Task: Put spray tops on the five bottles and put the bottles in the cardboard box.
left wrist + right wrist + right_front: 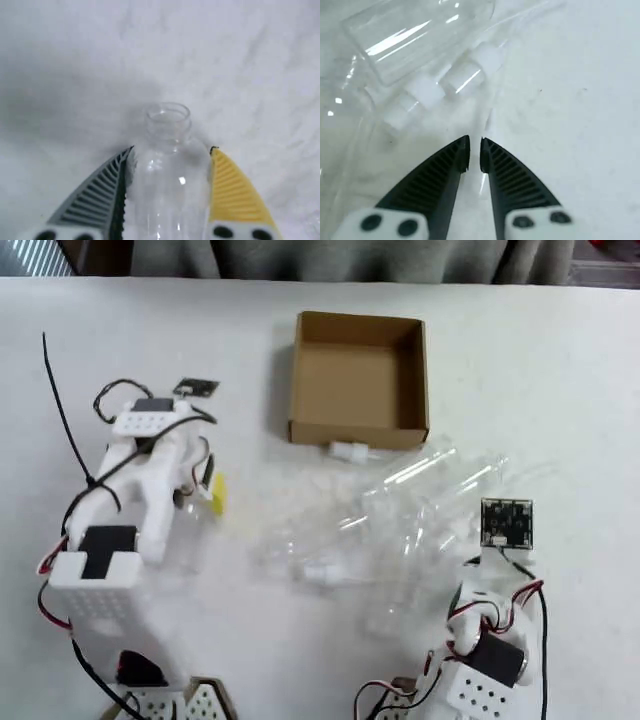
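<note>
A clear bottle (pixel 167 170) is clamped between the grey and yellow fingers (pixel 235 190) of the left gripper (pixel 170 150). Its neck is open and no spray top is fitted on it. In the high view the left gripper (pixel 205 495) is seen at the left of the white table (pixel 560 370), well apart from the cardboard box (pixel 355 433).

The box is placed at the middle of the far half of the table, open side up, and nothing is seen inside it. One white spray top (pixel 347 451) is laid just beside the box's near wall. A loose heap of clear bottles (pixel 400 520) and white spray tops is spread on the table between the box and the right arm (pixel 490 650), which is seen at the near right corner.

The black fingers (pixel 435 185) of the right gripper (pixel 474 150) are brought almost together, with only a thin gap left between the tips. Whether anything thin is caught in that gap cannot be told. Just beyond the tips, two white spray tops (pixel 465 80) are seen lying side by side, next to a clear bottle (pixel 415 35) on its side.
</note>
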`<state>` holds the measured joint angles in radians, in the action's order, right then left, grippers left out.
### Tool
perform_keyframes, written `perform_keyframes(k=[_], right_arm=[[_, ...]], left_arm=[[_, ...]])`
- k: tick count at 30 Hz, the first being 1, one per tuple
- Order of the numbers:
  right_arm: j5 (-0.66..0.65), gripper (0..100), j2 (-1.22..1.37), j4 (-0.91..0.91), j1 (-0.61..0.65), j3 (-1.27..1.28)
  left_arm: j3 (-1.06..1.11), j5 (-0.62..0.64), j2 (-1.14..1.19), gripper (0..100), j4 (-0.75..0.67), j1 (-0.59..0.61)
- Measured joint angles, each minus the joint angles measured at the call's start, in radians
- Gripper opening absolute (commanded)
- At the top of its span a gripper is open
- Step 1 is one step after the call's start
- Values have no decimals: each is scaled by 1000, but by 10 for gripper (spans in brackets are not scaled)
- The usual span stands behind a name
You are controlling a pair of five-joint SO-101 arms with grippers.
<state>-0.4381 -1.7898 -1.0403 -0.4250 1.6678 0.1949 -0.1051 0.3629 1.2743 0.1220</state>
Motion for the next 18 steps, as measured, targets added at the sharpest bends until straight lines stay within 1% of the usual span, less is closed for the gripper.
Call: perform_keyframes(k=[4, 7, 8, 12, 16, 18], right_arm=[[-109, 32, 0, -9, -21, -89], [-135, 32, 0, -61, -21, -193], [-147, 32, -3, -86, -5, -229], [-238, 32, 32, -193, 127, -334], [-321, 35, 206, -229, 287, -408], [-351, 66, 319, -229, 368, -448]], left_arm=[[0, 0, 0, 73, 0, 6], [0, 0, 0, 74, -9, 38], [0, 0, 0, 75, -15, 52], [-2, 3, 0, 75, -21, 72], [-2, 3, 0, 76, -23, 78], [-2, 3, 0, 76, -26, 103]])
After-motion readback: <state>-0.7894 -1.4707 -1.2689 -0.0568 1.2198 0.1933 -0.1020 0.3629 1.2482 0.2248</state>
